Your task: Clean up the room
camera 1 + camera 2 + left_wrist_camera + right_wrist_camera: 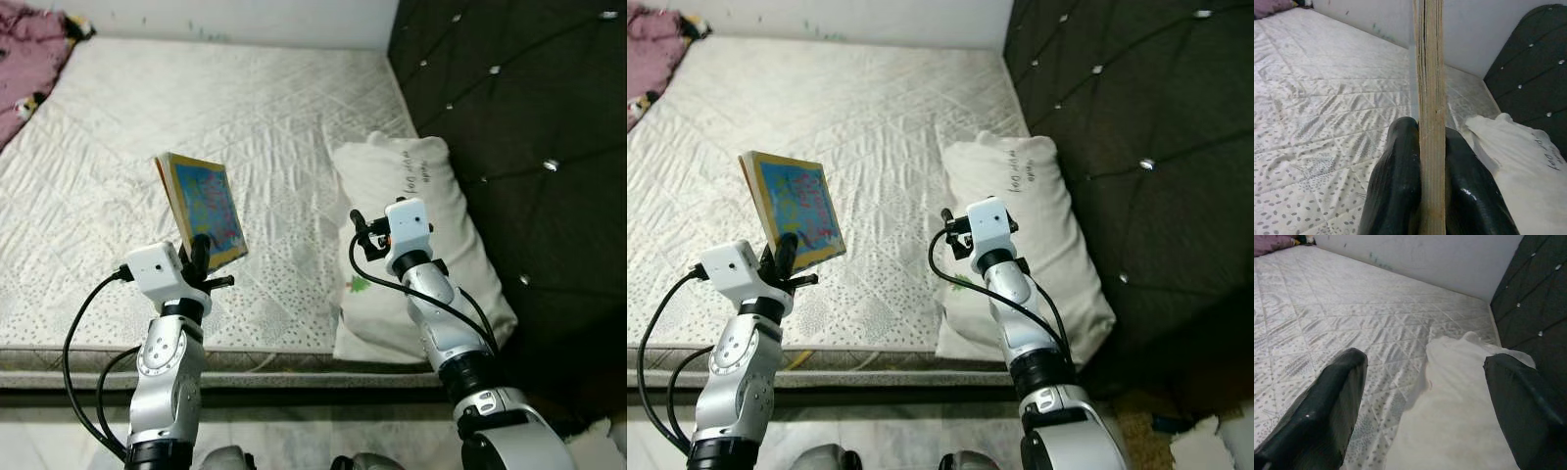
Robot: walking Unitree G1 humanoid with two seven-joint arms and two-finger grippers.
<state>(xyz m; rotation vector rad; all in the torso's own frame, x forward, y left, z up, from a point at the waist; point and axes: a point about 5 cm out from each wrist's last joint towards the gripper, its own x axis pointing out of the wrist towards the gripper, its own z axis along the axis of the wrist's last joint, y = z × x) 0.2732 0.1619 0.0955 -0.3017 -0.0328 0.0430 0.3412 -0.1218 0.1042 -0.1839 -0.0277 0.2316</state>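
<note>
A thin picture book (203,209) with a bright blue cover and yellow edge is held upright above the front of the mattress (225,117). My left gripper (201,253) is shut on its lower edge; in the left wrist view the book's page edge (1430,98) stands between the two black fingers (1396,186). My right gripper (1425,401) is open, raised over the near end of a white pillow (411,196), with nothing between its fingers (1327,406).
The pillow lies along the dark tufted headboard (529,117) at the right. A pink blanket (24,54) is bunched at the mattress's far left corner. A white wall (1425,254) runs behind the bed. Light floor (49,441) lies below the mattress's front edge.
</note>
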